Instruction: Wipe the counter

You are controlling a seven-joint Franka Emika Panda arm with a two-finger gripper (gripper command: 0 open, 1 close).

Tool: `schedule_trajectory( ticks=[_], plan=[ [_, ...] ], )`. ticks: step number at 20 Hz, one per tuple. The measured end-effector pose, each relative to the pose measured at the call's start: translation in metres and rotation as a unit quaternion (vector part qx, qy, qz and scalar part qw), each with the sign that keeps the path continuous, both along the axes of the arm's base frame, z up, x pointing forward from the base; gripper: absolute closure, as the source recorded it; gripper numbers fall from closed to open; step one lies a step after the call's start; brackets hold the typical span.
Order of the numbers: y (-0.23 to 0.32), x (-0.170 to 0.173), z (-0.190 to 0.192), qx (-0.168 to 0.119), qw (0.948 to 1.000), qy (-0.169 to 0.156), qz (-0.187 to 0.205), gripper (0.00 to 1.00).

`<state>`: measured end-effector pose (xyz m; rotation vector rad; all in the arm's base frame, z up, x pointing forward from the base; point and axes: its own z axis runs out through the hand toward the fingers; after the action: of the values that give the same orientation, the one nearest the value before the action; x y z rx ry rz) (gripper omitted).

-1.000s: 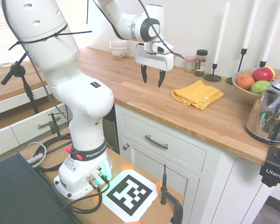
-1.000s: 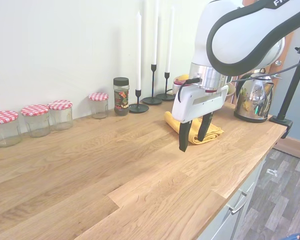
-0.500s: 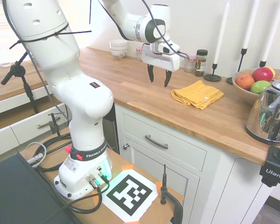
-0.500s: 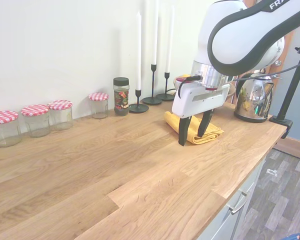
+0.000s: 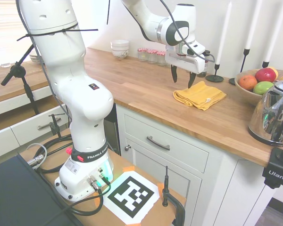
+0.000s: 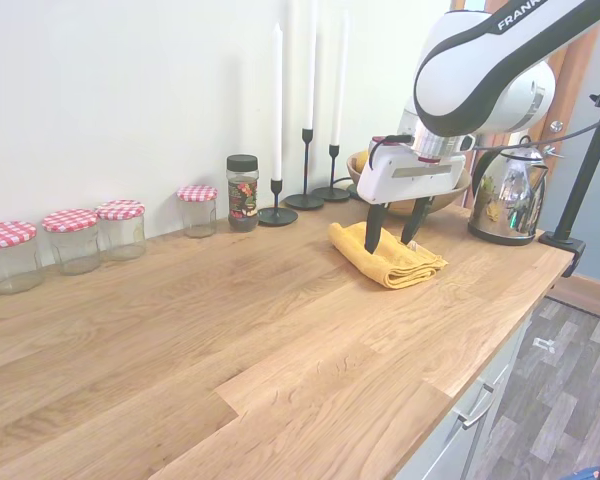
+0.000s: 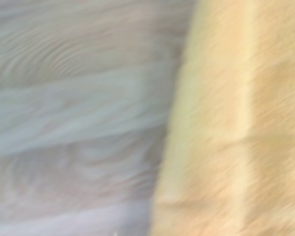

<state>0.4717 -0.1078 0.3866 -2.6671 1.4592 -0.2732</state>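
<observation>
Counter (image 6: 210, 340) of warm plank wood under yellow cloth (image 6: 388, 256), pale wall (image 6: 110, 100) behind

End effector (image 5: 183, 79) open, hovering above folded yellow cloth (image 5: 199, 94) on wooden tabletop (image 5: 146, 89); fruit bowl (image 5: 251, 87), kettle (image 5: 275, 113) beyond.

Wrist view blurred: yellow cloth (image 7: 236, 128) and counter (image 7: 73, 113) lack detail.

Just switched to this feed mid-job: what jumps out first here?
The white arm's open gripper hangs just over a folded yellow cloth lying on the wooden counter, not gripping it yet. Behind the cloth stand tall white candles in black holders against the wall; a fruit bowl and shiny kettle sit towards the counter's end.
</observation>
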Motion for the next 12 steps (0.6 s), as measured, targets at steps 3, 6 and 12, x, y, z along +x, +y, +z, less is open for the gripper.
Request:
schedule_trajectory(
  ticks=[3, 6, 12],
  plan=[
    [-0.022, 0.004, -0.002, 0.0, 0.9999, 0.0, -0.017, 0.0],
    [-0.046, 0.005, -0.007, -0.001, 0.9995, 0.002, -0.032, 0.0],
    [-0.072, 0.005, -0.01, -0.01, 0.9989, -0.013, -0.043, 0.0]
  ],
)
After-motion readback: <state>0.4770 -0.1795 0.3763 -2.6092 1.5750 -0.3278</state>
